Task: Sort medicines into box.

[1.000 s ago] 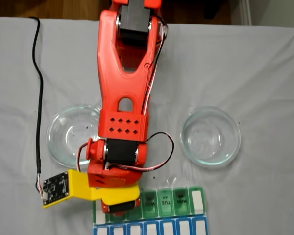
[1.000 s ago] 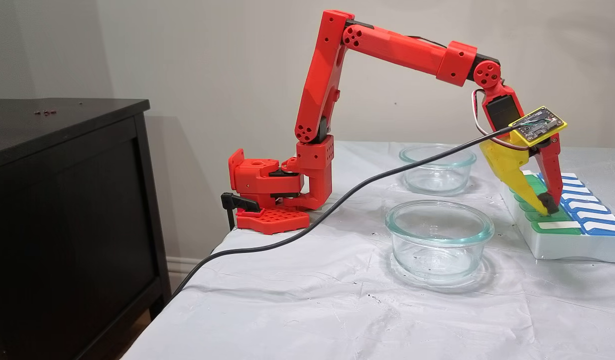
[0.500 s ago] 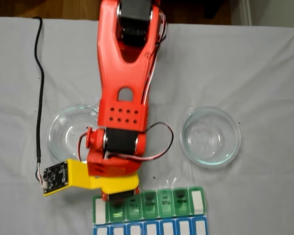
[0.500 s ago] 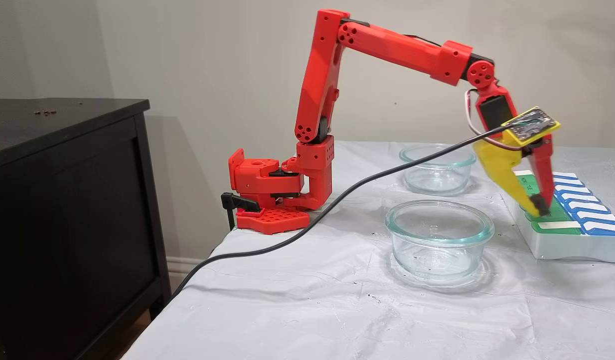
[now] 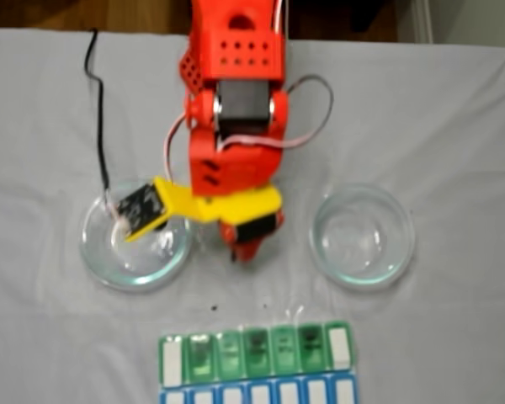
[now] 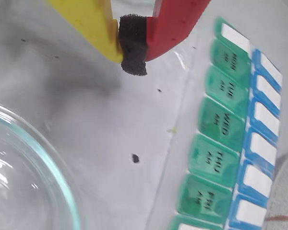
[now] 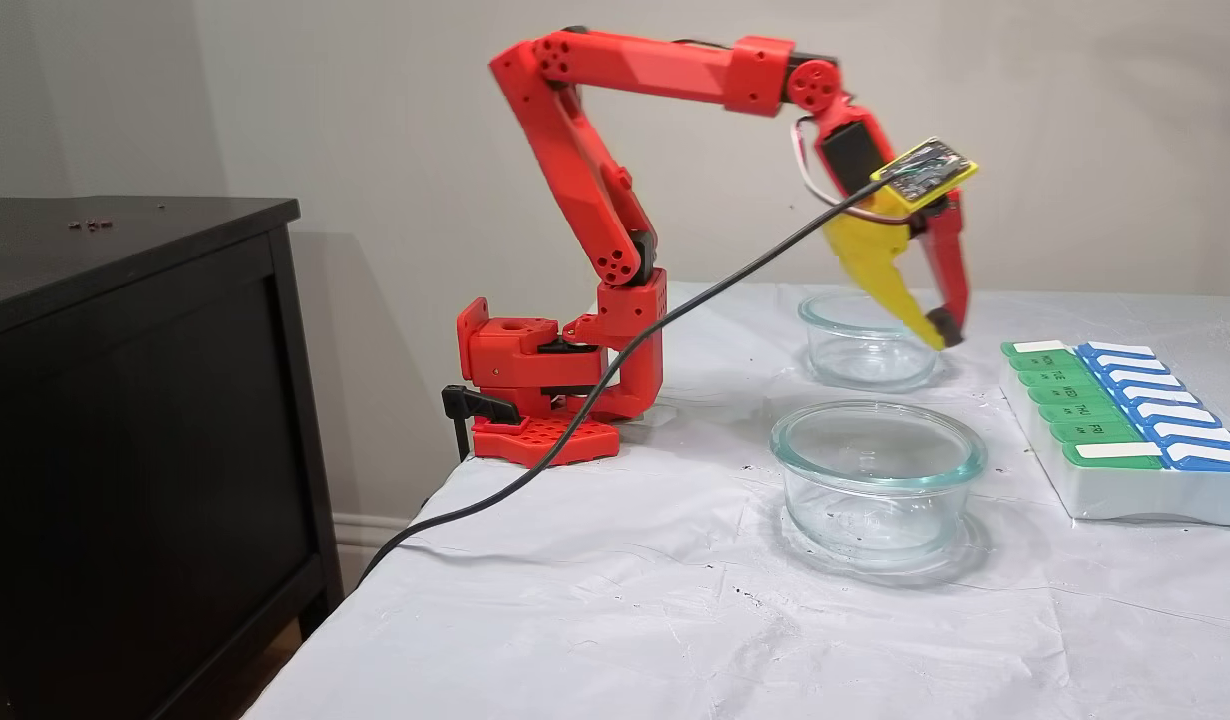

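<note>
- Glass is seen nearest in the side fixed view: a clear dish (image 7: 878,478) standing on the white-covered table (image 7: 615,610).
- Just right of it, at the table's edge, the box (image 7: 1115,445) is set with all lids down; in the wrist view the green lids read MON to FRI, a blue row lying beside them (image 6: 216,155).
- Above the cloth, between the two dishes and well apart from the box, the hand (image 7: 941,331) is held in the air; its yellow and red fingers are pressed together on black foam pads (image 6: 133,45), with nothing between them.
- Farther back, a second dish (image 7: 868,340) is partly covered by the hand.
- No medicines can be made out.
</note>
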Available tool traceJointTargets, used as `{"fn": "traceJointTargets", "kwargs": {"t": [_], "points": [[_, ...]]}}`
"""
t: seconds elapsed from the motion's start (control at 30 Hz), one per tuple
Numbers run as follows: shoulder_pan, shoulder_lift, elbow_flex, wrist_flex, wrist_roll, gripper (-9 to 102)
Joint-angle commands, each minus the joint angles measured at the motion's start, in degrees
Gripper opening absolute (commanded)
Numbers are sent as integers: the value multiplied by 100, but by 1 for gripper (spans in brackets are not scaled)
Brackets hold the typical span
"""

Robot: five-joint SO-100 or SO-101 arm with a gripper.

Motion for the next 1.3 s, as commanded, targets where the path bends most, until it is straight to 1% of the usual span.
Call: {"fn": "traceJointTargets", "kwargs": {"t": [0.0,0.17,0.27,0.37,0.43,0.57,0.7,1.27], "points": [[-26,1696,615,677,-281,0],[-70,3296,1415,1521,-387,0],[-255,3401,1872,1687,-457,0],[-299,3401,1986,1925,-422,0],[-246,3401,2197,1828,-255,0],[-589,3401,2874,1661,-747,1],[-536,3401,2874,1661,-712,0],[-475,3401,2874,1661,-721,0]]}}
